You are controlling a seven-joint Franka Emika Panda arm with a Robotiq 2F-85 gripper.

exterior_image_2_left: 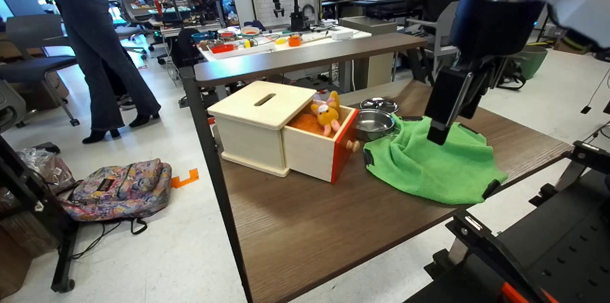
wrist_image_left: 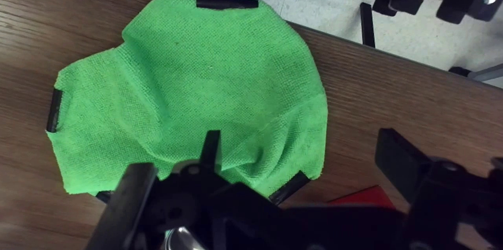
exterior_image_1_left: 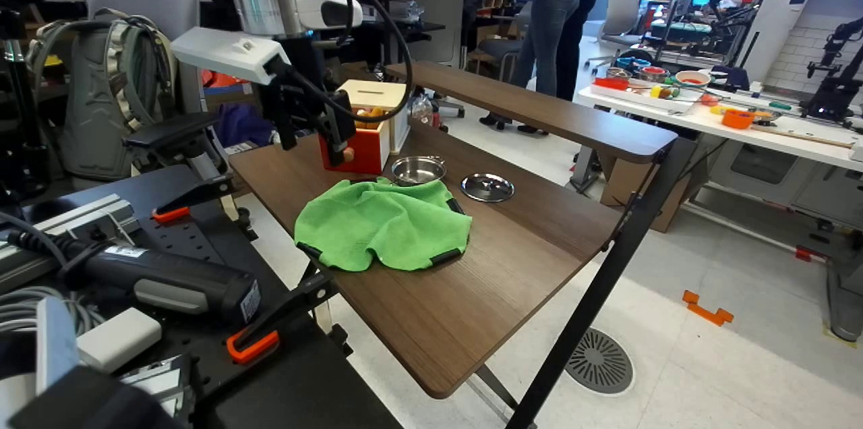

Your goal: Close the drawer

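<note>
The light-wood box [exterior_image_2_left: 250, 138] stands on the brown table. Its red-fronted drawer [exterior_image_2_left: 346, 146] is pulled out, with a round wooden knob [exterior_image_2_left: 353, 146] on the front. A yellow-orange plush toy [exterior_image_2_left: 327, 113] sits inside the drawer. The red front also shows in an exterior view [exterior_image_1_left: 369, 151], partly behind the gripper. In the wrist view only a corner of the red front [wrist_image_left: 365, 197] shows at the bottom. My gripper [wrist_image_left: 299, 134] is open and empty, with its fingers wide apart. It hangs in front of the drawer, above the cloth's side, apart from the knob [exterior_image_2_left: 452, 126].
A green cloth [exterior_image_2_left: 438, 160] lies in front of the drawer. A steel pot [exterior_image_2_left: 374, 124] and its lid [exterior_image_2_left: 379, 104] are beside the drawer. A raised shelf [exterior_image_2_left: 310, 57] runs along the table's far side. Black clamps [exterior_image_1_left: 290, 311] sit on the black bench's edge.
</note>
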